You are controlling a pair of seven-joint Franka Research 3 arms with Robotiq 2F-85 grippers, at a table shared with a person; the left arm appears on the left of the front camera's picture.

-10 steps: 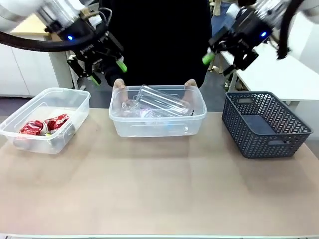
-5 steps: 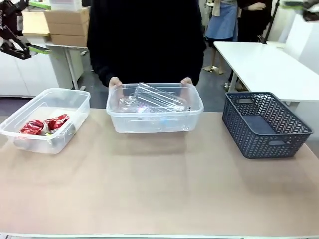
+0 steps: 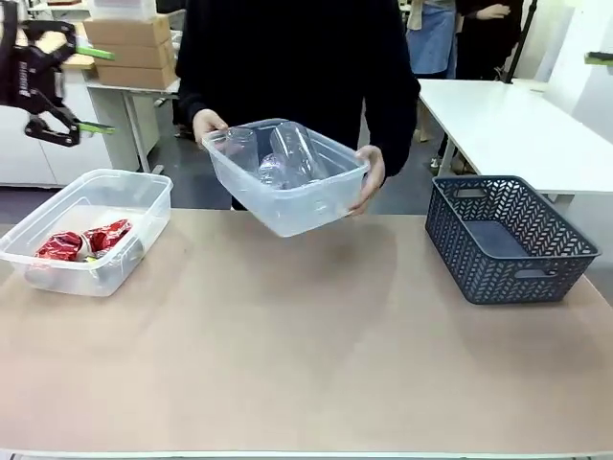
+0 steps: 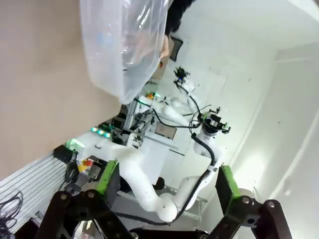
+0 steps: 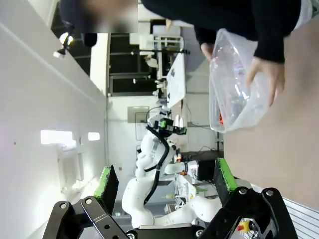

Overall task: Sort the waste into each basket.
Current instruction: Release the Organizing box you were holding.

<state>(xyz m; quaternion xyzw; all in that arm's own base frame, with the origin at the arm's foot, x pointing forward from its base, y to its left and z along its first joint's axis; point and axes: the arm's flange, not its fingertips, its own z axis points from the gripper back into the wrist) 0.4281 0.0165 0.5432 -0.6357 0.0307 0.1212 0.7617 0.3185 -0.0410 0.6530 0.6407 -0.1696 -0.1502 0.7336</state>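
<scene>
The person's hands (image 3: 369, 177) are lifting the bottle tub (image 3: 287, 187) mid-frame — likely clearing it — both grippers (image 3: 62, 84) gaping open, empty.

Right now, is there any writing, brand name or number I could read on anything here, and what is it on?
None can be read.
Crushed red cans in the left tub: white and blue print, too small and crumpled to read.
Cardboard boxes behind: no legible label.
Dark grey basket: pattern only, no text.
</scene>
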